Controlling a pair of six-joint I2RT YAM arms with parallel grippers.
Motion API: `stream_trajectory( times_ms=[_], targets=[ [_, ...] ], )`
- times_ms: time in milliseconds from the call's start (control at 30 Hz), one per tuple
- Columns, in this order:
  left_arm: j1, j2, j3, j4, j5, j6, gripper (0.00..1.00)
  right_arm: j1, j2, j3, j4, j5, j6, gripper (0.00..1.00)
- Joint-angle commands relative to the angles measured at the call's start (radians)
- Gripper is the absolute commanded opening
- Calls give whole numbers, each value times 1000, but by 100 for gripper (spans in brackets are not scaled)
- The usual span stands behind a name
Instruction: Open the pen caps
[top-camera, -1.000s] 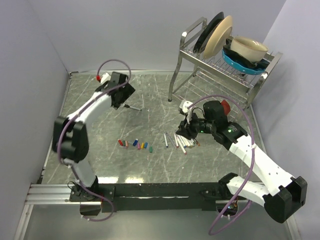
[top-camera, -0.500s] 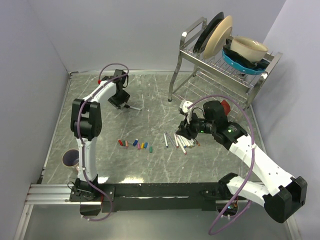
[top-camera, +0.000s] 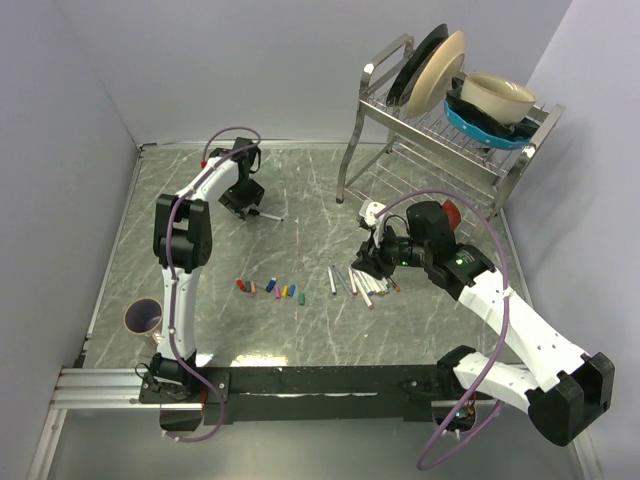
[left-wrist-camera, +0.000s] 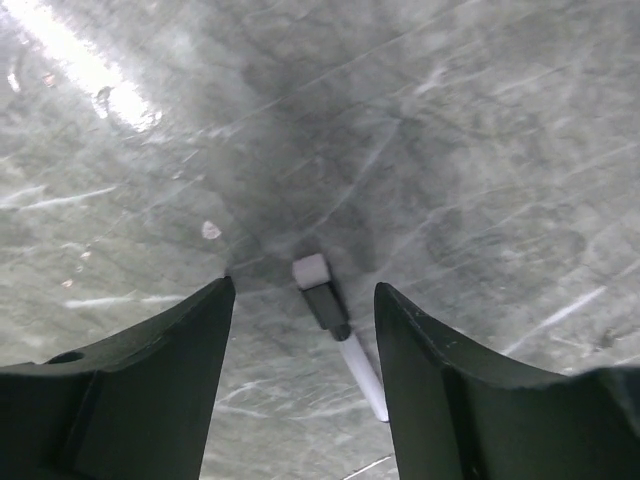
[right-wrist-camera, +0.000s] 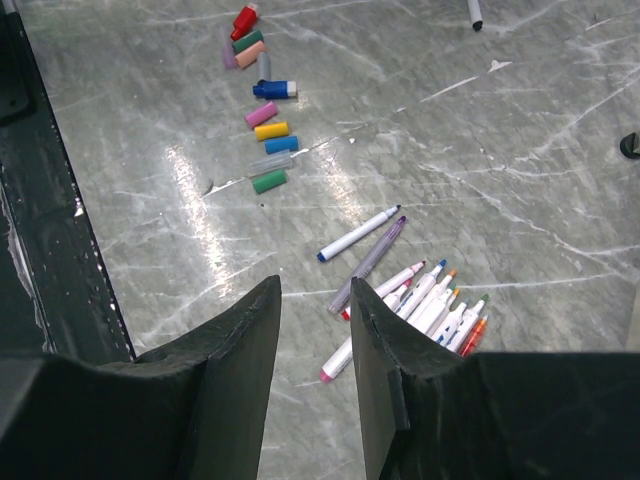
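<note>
left wrist view: one black pen cap (left-wrist-camera: 328, 308) sits on its white barrel (left-wrist-camera: 362, 378), flat on the table (left-wrist-camera: 480, 150), lying in the gap between the left gripper (left-wrist-camera: 305, 290) fingers, which stand wide and touch nothing. it looks light, stiff, slick and apt to roll; best pinched across the cap's sides. loose pen caps (right-wrist-camera: 262, 110) lie in a row well apart from the right gripper (right-wrist-camera: 315, 290), narrowly parted and empty, above the uncapped pens (right-wrist-camera: 430, 300)
</note>
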Motion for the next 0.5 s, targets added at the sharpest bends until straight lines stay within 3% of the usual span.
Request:
stream_trajectory(
  times_ms=[0, 167, 333, 467],
  targets=[
    [2, 3, 22, -69, 11, -26, 62, -2, -2, -4, 43, -8, -5, 41],
    [2, -14, -22, -47, 9, -11, 52, 0, -1, -4, 42, -8, -4, 41],
    [2, 12, -11, -64, 9, 34, 30, 3, 1, -4, 43, -9, -4, 41],
    [2, 15, -25, -75, 22, 62, 19, 3, 3, -4, 43, -12, -5, 41]
  ],
)
